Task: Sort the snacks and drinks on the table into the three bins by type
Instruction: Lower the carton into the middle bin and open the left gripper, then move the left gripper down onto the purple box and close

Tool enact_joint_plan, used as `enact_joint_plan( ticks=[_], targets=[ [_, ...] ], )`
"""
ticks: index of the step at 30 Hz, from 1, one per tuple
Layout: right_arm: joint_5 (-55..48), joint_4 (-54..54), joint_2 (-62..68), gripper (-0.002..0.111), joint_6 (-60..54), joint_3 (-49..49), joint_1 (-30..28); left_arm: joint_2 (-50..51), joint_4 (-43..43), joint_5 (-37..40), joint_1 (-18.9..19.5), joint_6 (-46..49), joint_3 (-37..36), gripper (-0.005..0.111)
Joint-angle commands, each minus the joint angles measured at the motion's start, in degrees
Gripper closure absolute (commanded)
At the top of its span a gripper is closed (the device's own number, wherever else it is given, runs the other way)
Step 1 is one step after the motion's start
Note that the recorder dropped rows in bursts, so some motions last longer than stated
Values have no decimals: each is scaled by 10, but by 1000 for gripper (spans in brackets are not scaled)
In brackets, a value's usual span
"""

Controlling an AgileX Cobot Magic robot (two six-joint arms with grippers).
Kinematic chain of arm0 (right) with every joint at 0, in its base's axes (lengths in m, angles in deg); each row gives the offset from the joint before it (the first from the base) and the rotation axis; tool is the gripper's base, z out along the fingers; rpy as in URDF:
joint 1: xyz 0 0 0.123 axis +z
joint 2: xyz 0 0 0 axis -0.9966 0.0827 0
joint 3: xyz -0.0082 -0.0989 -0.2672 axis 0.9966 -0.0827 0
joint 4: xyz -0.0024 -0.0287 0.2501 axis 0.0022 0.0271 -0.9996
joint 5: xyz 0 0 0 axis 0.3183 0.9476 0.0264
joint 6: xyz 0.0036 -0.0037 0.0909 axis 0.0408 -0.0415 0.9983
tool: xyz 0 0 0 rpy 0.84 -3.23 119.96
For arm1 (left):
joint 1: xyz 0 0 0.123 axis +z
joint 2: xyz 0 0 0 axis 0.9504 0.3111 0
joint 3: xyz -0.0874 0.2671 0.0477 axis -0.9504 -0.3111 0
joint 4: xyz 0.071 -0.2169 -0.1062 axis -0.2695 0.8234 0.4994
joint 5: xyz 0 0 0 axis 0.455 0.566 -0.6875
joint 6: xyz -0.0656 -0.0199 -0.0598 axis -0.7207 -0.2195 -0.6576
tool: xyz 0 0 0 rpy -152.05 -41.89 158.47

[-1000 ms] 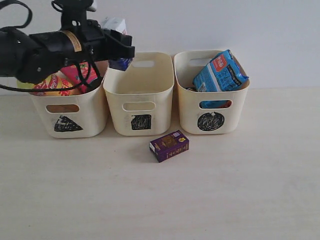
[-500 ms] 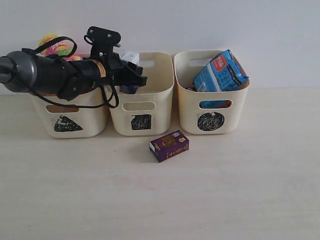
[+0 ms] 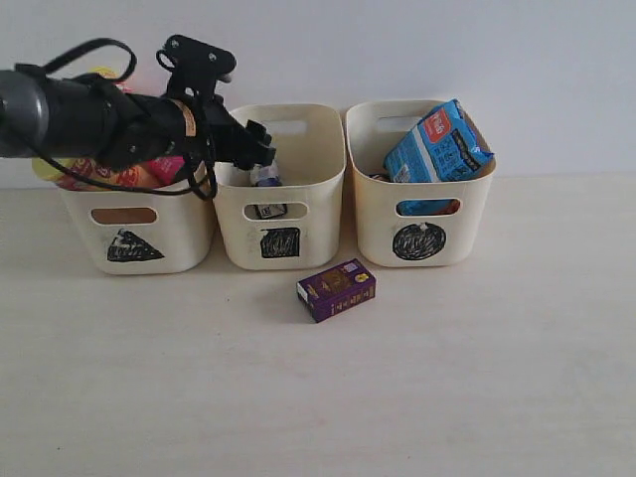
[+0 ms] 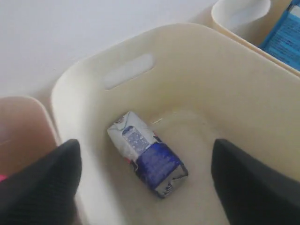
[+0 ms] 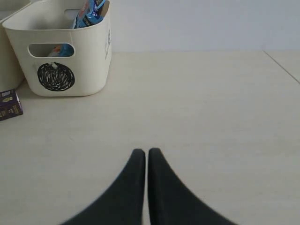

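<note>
Item, step in hand: we judge this to be the release of a drink into the square bin (image 3: 308,224), with one drink left to sort. Left tool (image 3: 260,147): jaws apart, clamped on nothing, hanging inside the mouth of that bin. White-and-blue carton (image 4: 145,157): lying on its side on the bin floor, directly beneath the left tool and between the lines of its two jaws, touching neither. Right tool (image 5: 146,154): jaws together, holding nothing, well above bare desk (image 3: 447,378). Purple carton (image 3: 336,289): flat on the desk, well below the left tool and outside the bin's front wall; from the right tool it sits ahead and off to one side, near the circle bin (image 3: 378,229). Triangle bin (image 3: 179,238): on the arm side of the left tool, holding the chip tubes (image 3: 119,177). Circle bin: on the far side of the left tool's tip, holding the blue packet (image 3: 437,144), which stands tilted above the rim. Next move, in our judgement: raise the left tool straight out so neither jaw catches the rim, then send one tool to the purple carton, close on it across its narrow sides, and carry it to the square bin, where its fellow drink lies.
</note>
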Motion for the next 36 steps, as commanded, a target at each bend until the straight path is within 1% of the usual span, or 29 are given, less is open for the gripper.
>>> enact_joint_plan(
  ticks=[1, 2, 3, 4, 7, 9, 11, 12, 13, 14, 15, 16, 18, 21, 23, 25, 26, 27, 28, 30, 31, 32, 33, 34, 36],
  targets=[
    [4, 1, -3, 108, 0, -2, 0, -68, -11, 69, -3, 22, -22, 59],
    [4, 1, -3, 108, 0, -2, 0, -92, -11, 79, -7, 47, -41, 79],
    [4, 1, -3, 108, 0, -2, 0, -108, -10, 82, -9, 67, -58, 95],
    [4, 1, -3, 108, 0, -2, 0, -123, -7, 82, -11, 82, -74, 102],
    [4, 1, -3, 108, 0, -2, 0, -151, -3, 120, -16, 102, -101, 102],
    [4, 1, -3, 108, 0, -2, 0, -165, 4, 168, -21, 111, -106, 102],
    [4, 1, -3, 108, 0, -2, 0, -179, 40, 228, -28, 165, -106, 102],
    [4, 1, -3, 108, 0, -2, 0, -191, 89, 270, -33, 223, -106, 102],
    [4, 1, -3, 108, 0, -2, 0, -196, 124, 289, -35, 263, -106, 102],
    [4, 1, -3, 108, 0, -2, 0, -208, 208, 324, -36, 340, -106, 102],
    [4, 1, -3, 108, 0, -2, 0, -213, 254, 346, -36, 391, -106, 102],
    [4, 1, -3, 108, 0, -2, 0, -220, 331, 389, -36, 479, -106, 102],
    [4, 1, -3, 108, 0, -2, 0, -222, 401, 431, -36, 541, -106, 102],
    [4, 1, -3, 108, 0, -2, 0, -218, 483, 480, -38, 608, -106, 102],
    [4, 1, -3, 108, 0, -2, 0, -211, 498, 495, -49, 627, -106, 102],
    [4, 1, -3, 108, 0, -2, 0, -205, 498, 493, -70, 628, -106, 102],
    [4, 1, -3, 108, 0, -2, 0, -193, 498, 479, -93, 630, -106, 93],
    [4, 1, -3, 108, 0, -2, 0, -188, 498, 475, -101, 632, -106, 86],
    [4, 1, -3, 108, 0, -2, 0, -181, 498, 473, -109, 632, -106, 74],
    [4, 1, -3, 108, 0, -2, 0, -164, 499, 461, -118, 632, -106, 45],
    [4, 1, -3, 108, 0, -2, 0, -155, 502, 454, -121, 630, -106, 28],
    [4, 1, -3, 108, 0, -2, 0, -145, 503, 448, -121, 630, -106, 15],
    [4, 1, -3, 108, 0, -2, 0, -137, 507, 444, -121, 630, -106, 7],
    [4, 1, -3, 108, 0, -2, 0, -127, 506, 441, -121, 630, -105, 3],
    [4, 0, -3, 108, 0, -2, 0, -110, 506, 420, -121, 630, -105, 3]
  ],
)
